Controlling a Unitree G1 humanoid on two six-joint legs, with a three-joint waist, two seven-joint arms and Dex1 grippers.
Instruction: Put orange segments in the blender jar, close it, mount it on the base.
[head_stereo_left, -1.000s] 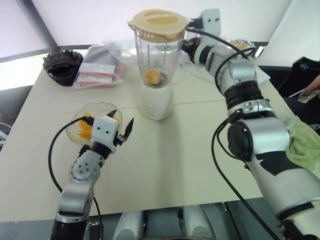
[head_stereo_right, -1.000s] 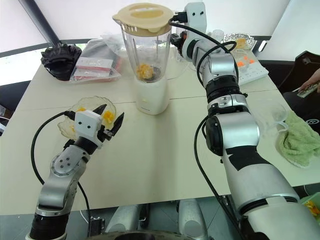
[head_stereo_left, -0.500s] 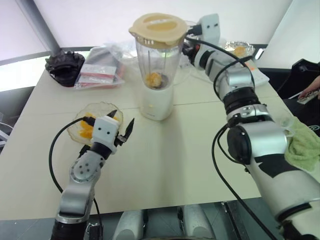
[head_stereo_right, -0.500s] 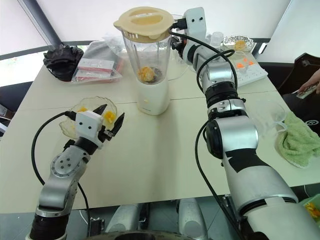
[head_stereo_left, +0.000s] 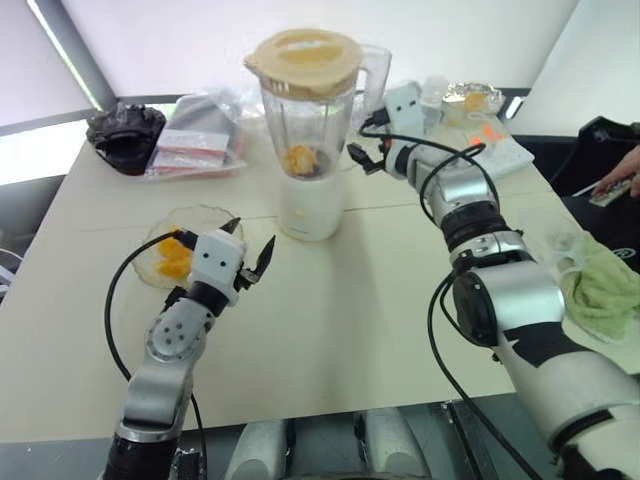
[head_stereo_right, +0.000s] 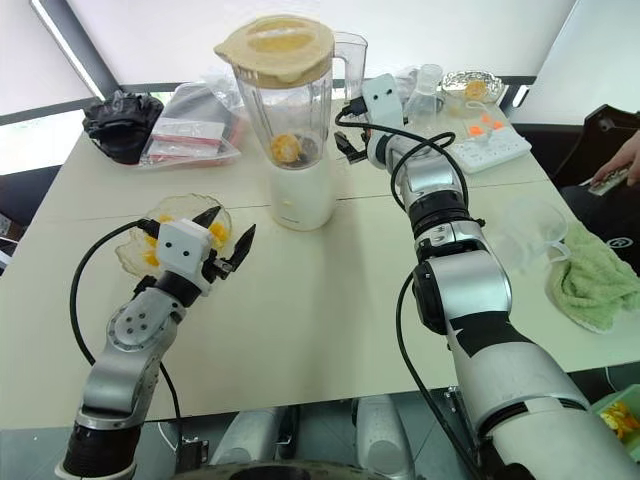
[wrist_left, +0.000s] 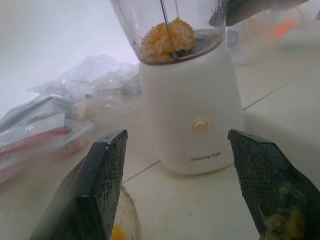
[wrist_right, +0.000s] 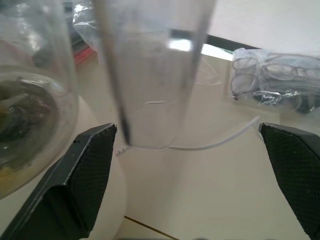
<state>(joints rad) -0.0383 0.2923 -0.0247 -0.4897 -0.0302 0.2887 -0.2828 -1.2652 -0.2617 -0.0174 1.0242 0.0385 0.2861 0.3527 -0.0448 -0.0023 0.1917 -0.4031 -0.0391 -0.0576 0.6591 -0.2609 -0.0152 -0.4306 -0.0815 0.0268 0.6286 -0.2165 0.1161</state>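
Right wrist view: right gripper (head_stereo_right: 347, 150), jaws spread and empty, faces the handle of the lidded blender jar (head_stereo_right: 280, 110), upright on the base (head_stereo_right: 300, 200); left gripper (head_stereo_right: 227, 242) released, farther off.

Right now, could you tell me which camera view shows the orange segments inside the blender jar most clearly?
The left wrist view: the orange segments sit large behind the clear wall of the blender jar, just above the base. Both eye views show them as a small orange patch. In the right wrist view the jar's contents look murky.
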